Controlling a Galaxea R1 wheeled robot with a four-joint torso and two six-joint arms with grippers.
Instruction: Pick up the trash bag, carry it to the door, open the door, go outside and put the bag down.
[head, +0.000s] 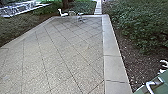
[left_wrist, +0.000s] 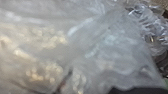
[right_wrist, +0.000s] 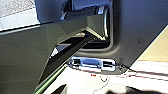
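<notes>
The bag (left_wrist: 82, 45) is bulging right before the left end effector, whose grip I cannot tell, and a loose hold on thin plastic is risking a slip onto the paving (head: 62, 55).

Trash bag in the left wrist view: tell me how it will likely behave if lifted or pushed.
The trash bag will probably be floppy, since its film lies in loose wrinkles. It may feel slippery, judging by the glossy streaks. The see-through, crinkled plastic looks thin, so it could tear if snagged.
</notes>
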